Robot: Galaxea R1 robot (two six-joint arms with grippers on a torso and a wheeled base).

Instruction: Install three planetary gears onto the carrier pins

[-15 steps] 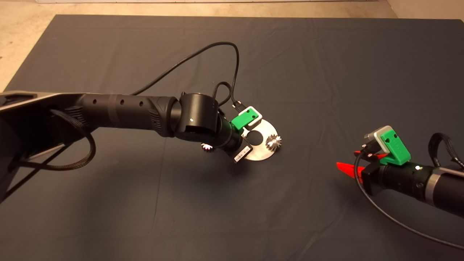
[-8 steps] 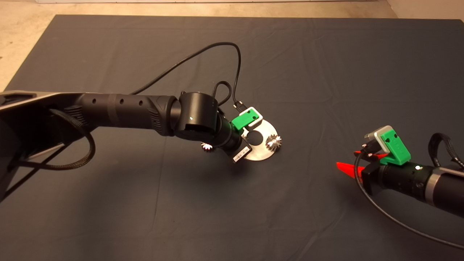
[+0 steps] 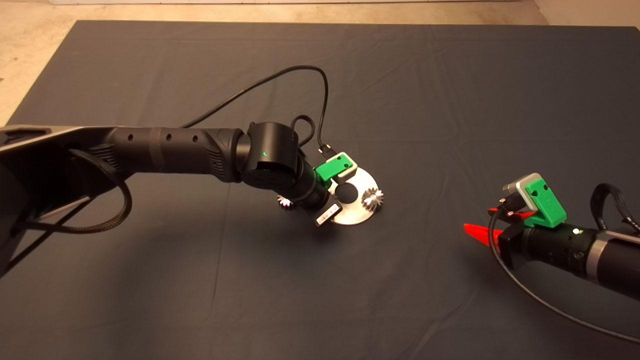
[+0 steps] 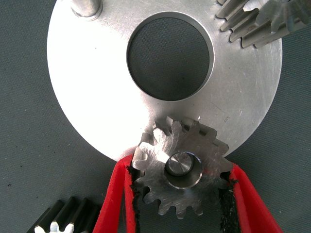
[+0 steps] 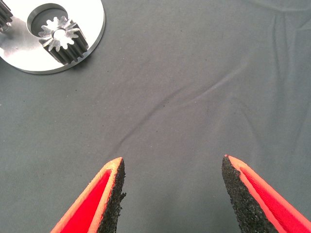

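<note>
Left wrist view: left gripper point(image 4: 179, 194) pinches the second gear point(image 4: 181, 167) above a pin point(image 4: 181, 164) at the plate point(image 4: 97, 97) rim, so lowering it onto the pin comes next; right gripper point(image 5: 172, 187) waits wide open, empty.

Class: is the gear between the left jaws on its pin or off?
Off: the pin's top shows well below, through the gear's centre hole.

Black tubular arms point(image 3: 170, 150), green wrist brackets point(image 3: 545, 202), red fingers point(image 5: 104, 199) with black pads, looping black cables point(image 3: 280, 85)
</note>
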